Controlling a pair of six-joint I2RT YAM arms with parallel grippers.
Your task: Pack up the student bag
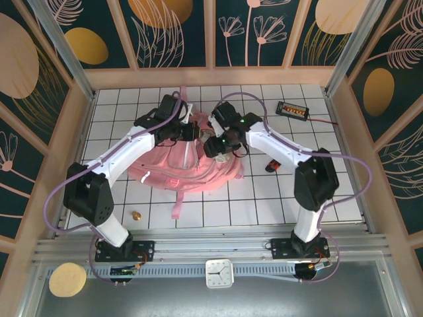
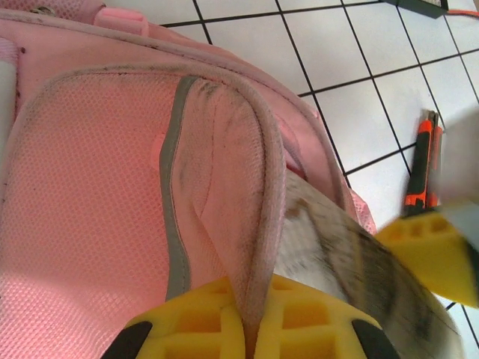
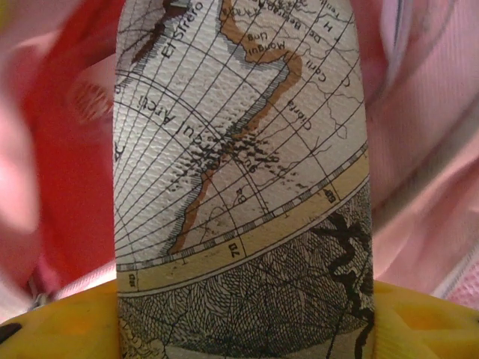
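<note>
The pale pink student bag point(image 1: 192, 173) lies flat in the middle of the tiled table. My left gripper point(image 1: 187, 132) is over its top end, shut on the bag's piped opening rim point(image 2: 258, 224); the yellow fingers point(image 2: 187, 321) pinch the fabric fold between them. My right gripper point(image 1: 221, 146) is shut on a map-print case point(image 3: 239, 149), which points into the bag's pink interior point(image 3: 426, 149). In the left wrist view the case point(image 2: 352, 262) slides in beside the held rim, with a yellow finger of the right gripper point(image 2: 438, 254) blurred behind it.
An orange and black utility knife point(image 1: 273, 165) lies on the tiles right of the bag. A black device with orange parts point(image 1: 293, 109) sits at the back right. A small gold object point(image 1: 136, 215) lies front left. A clock point(image 1: 219, 273) rests on the near rail.
</note>
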